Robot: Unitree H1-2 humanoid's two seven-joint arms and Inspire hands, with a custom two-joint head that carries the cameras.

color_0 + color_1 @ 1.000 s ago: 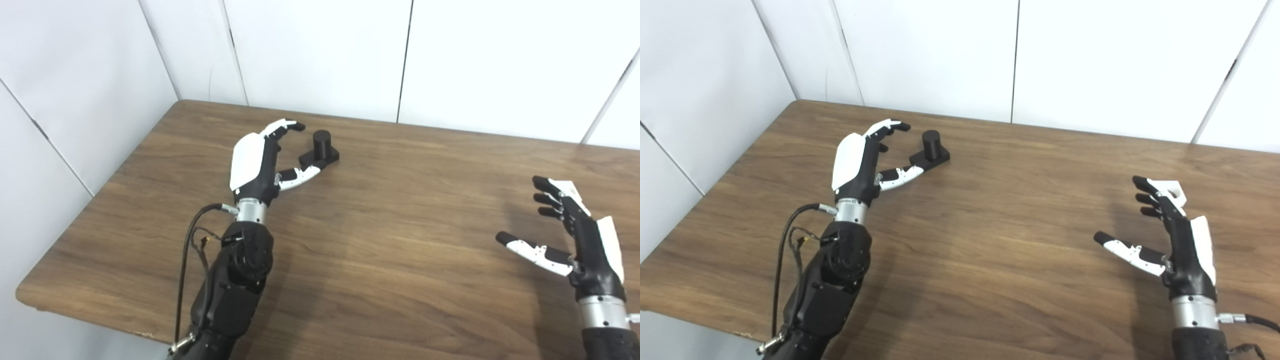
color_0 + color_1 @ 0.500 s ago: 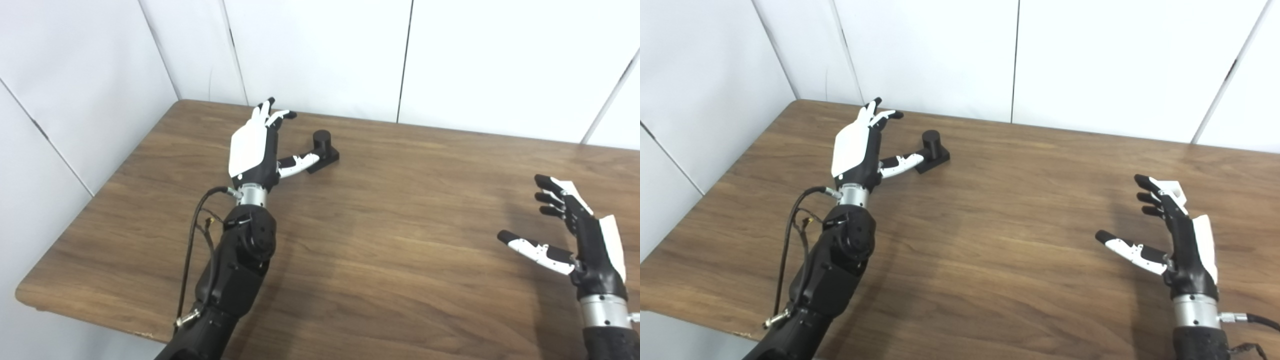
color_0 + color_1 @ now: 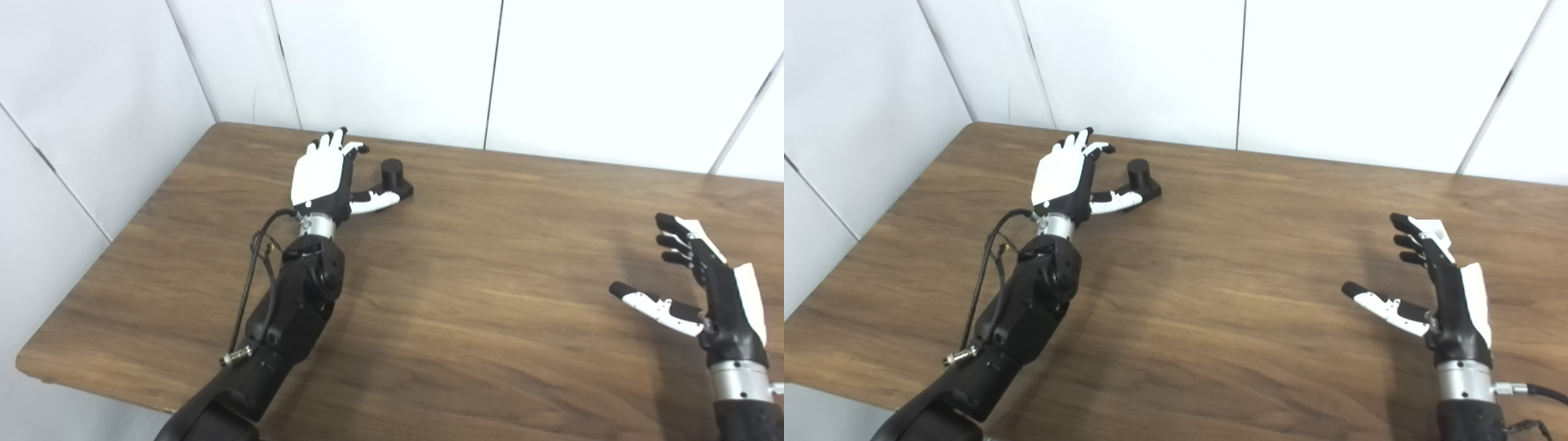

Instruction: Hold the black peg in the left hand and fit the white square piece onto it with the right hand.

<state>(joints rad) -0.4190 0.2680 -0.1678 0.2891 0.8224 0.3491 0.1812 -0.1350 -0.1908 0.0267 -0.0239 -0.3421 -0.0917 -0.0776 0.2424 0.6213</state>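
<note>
Reach step, nothing grasped yet. Left hand (image 3: 323, 177) spread open just beside black peg (image 3: 392, 174), which stands on table (image 3: 465, 294) near far left corner. Right hand (image 3: 1442, 294) open, hovering near white square piece (image 3: 1438, 231), mostly hidden behind fingers (image 3: 1405, 240). Next: close left around peg.

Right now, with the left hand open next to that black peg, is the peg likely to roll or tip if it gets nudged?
Probably not roll: the black peg stands upright on a flat square base on the table. It looks rigid, likely hard plastic. A nudge from the open left hand would more likely slide it over the smooth wood than topple it, though a high push might tip it.
</note>
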